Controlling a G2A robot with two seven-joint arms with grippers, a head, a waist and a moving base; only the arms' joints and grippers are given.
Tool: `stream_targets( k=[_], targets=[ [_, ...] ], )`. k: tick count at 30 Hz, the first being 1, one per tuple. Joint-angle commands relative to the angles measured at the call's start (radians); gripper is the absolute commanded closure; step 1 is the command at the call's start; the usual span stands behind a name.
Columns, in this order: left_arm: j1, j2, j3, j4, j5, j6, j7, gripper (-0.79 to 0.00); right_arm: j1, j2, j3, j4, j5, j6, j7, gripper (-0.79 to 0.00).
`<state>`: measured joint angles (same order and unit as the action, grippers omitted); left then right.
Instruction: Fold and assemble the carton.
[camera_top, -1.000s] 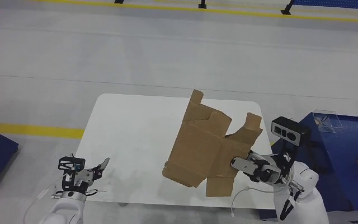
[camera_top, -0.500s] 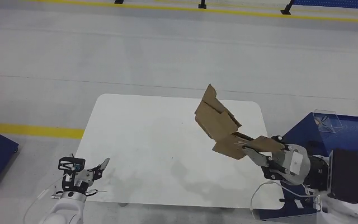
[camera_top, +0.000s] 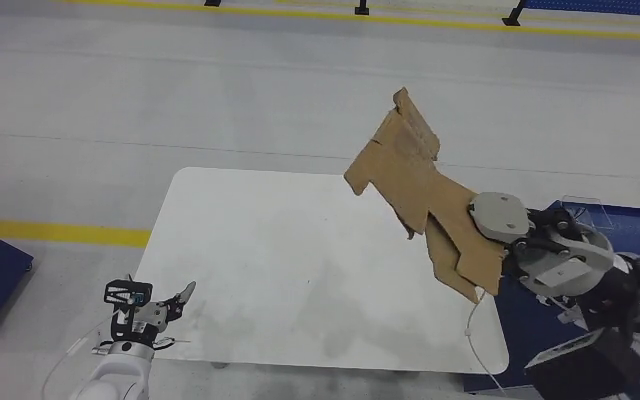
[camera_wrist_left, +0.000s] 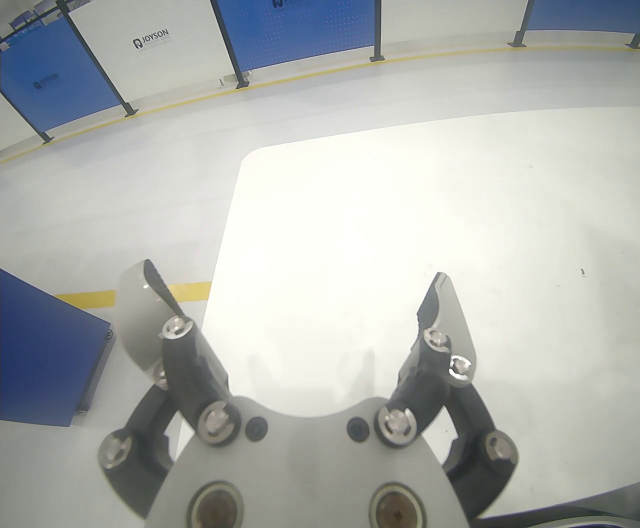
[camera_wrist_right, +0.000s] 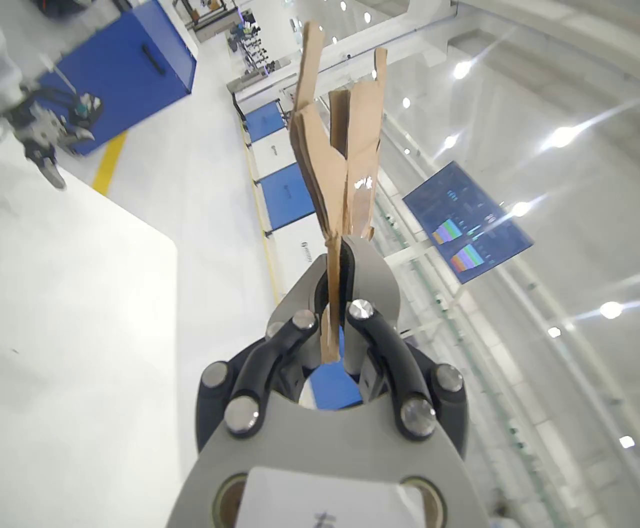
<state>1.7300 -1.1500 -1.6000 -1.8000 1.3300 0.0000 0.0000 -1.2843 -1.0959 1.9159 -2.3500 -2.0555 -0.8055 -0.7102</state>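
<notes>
The white table (camera_top: 280, 270) is the stage, and the flattened cardboard carton (camera_top: 420, 185) isn't resting on it at all: it hangs in the air over the table's far right corner, a collapsed blank with its flaps stacked flat. Its long axis runs on a diagonal from the table's right edge out past the far edge. The right gripper (camera_wrist_right: 342, 250) has its jaws pinched tight on the carton's lower edge, and from there the sheet stands straight out beyond the fingertips. Across at the table's near left corner sits the left gripper (camera_wrist_left: 294, 272), jaws spread wide, nothing between them, well apart from the cardboard. So the right arm has the whole piece and the left is a full table-diagonal away. By my read, no folding has begun, and the blank needs bringing down over the table's middle, where the empty gripper can meet it.
</notes>
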Motion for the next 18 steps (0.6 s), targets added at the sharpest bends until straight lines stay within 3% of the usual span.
stream_targets(
  k=[1,6,10,14,16,18],
  targets=[
    [0.000,0.000,0.000,0.000,0.000,0.000,0.000,-0.785,-0.111,0.006,0.018,0.000,-0.288,0.321,-0.256,0.000],
    [0.000,0.000,0.000,0.000,0.000,0.000,0.000,-0.785,-0.335,-0.004,0.059,0.000,-0.452,0.781,-0.385,0.000],
    [0.000,0.000,0.000,0.000,0.000,0.000,0.000,-0.785,-0.462,-0.014,0.039,0.000,-0.496,0.951,-0.378,0.000],
    [0.000,0.000,0.000,0.000,0.000,0.000,0.000,-0.785,-0.498,-0.015,0.032,0.000,-0.440,0.956,-0.363,0.000],
    [0.000,0.000,0.000,0.000,0.000,0.000,0.000,-0.785,-0.491,-0.012,0.036,0.000,-0.349,0.855,-0.365,0.000],
    [0.000,0.000,0.000,0.000,0.000,0.000,0.000,-0.785,-0.457,-0.004,0.056,0.000,-0.217,0.680,-0.369,0.000]
  ],
)
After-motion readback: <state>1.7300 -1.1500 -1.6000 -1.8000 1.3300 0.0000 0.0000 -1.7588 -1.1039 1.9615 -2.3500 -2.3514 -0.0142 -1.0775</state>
